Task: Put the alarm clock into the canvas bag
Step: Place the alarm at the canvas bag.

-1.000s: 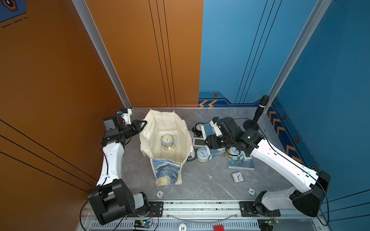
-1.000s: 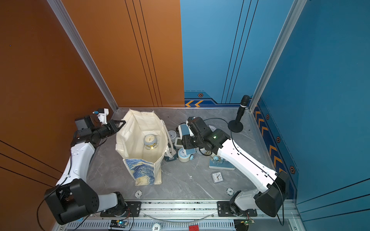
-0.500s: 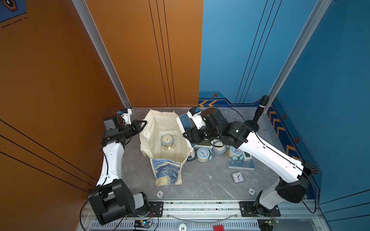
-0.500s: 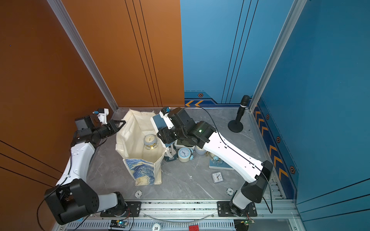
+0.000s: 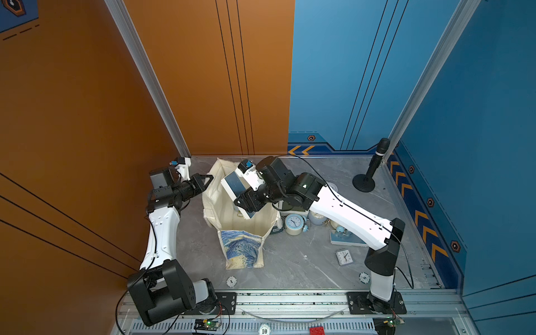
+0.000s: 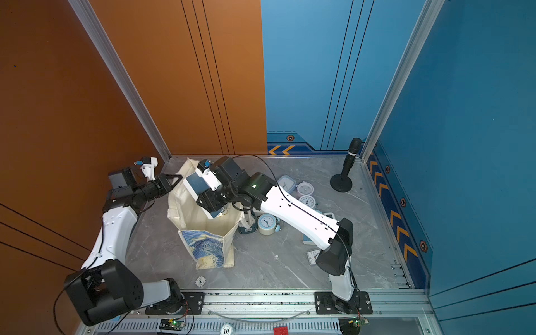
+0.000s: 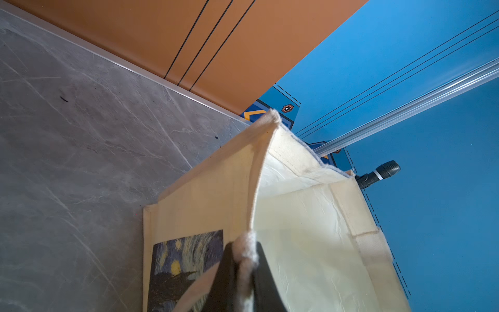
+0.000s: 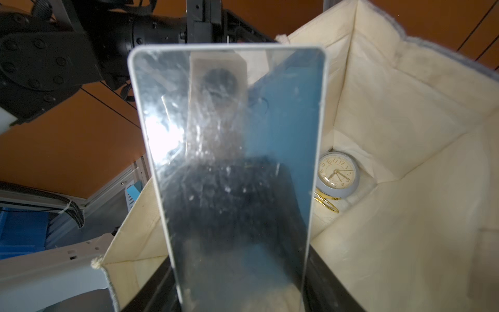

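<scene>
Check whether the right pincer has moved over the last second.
Yes. The right pincer, gripping the alarm clock, has swung away from the microphone stand, leftward in both top views, to above the mouth of the canvas bag.

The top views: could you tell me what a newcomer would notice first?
The right arm's jaws hold a flat mirror-faced clock over the open canvas bag on the table's left side. The left arm's jaws pinch the bag's rim, and more clocks lie beside it.
</scene>
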{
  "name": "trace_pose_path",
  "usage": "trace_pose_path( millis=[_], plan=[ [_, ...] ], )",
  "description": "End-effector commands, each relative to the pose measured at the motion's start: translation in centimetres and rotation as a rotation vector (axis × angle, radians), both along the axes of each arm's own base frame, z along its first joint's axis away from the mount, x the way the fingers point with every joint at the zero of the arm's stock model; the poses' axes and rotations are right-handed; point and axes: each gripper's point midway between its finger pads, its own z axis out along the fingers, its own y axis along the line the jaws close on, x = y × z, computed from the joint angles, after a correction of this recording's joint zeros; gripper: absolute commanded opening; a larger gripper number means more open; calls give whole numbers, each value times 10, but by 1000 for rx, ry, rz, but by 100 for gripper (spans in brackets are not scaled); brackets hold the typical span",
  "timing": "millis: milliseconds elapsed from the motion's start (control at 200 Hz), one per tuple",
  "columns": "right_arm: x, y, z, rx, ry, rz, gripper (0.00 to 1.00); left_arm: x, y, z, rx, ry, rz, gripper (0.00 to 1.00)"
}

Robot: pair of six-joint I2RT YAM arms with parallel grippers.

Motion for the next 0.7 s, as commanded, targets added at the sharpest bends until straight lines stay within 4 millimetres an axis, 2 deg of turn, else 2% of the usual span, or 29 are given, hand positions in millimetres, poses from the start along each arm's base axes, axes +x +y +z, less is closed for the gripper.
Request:
trace_pose_path(
  millis=[0,130,160,175,285,490,696],
  plan=[
    [-9,10,-5,-3,33,76,41,-3,-7,1,-4,-9,-25,0],
    [-10,20,-33,-51,107,91,39,-4,-7,1,-5,-9,-26,0],
    [-12,20,-33,-54,112,91,39,-4,-7,1,-4,-9,-25,0],
    [-11,24,-47,-78,130,89,38,-3,-7,1,-5,-9,-26,0],
    [-11,29,-73,-133,162,72,36,-3,-7,1,-6,-7,-25,0],
    [-19,27,-119,-246,253,40,35,-3,-7,0,-8,-5,-24,0],
    [-38,22,-155,-349,336,69,35,-3,-7,0,-8,-5,-25,0]
  ],
)
